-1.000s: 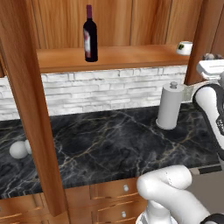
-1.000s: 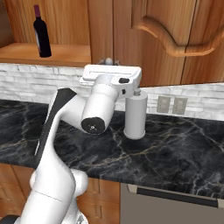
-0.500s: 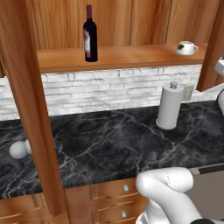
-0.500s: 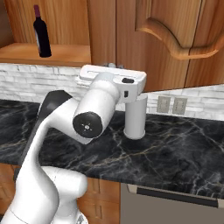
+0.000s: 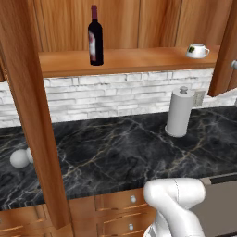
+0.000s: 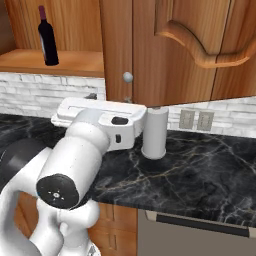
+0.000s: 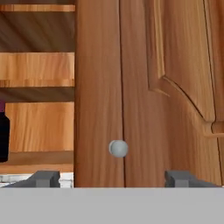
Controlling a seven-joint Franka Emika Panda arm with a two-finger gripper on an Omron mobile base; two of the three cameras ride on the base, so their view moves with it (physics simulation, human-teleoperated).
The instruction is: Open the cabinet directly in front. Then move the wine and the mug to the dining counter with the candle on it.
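Note:
The cabinet stands open, and its right door [image 6: 165,50] is swung out toward me with a round silver knob [image 7: 118,148] near its edge. In the hand view my gripper [image 7: 112,178] is open, its fingertips [image 7: 43,178] spread wide to either side of the knob and clear of it. In the right base view the gripper [image 6: 110,98] sits just below that knob. The wine [image 5: 95,37] stands on the cabinet shelf [image 5: 129,60] at the left, and the white mug [image 5: 197,50] sits at the shelf's right end. The dining counter and the candle are out of view.
A black marble counter [image 5: 115,152] backed by white brick runs under the cabinet. A paper towel roll [image 5: 179,112] stands on it at the right, and the left door's white round knob shows at the left. The open left door [image 5: 28,115] juts out edge-on. Wall outlets [image 6: 195,120] sit behind.
The jaws have spread wide and let go of the door knob. The hand has swung right, out of the left base view, and the right door stands further open.

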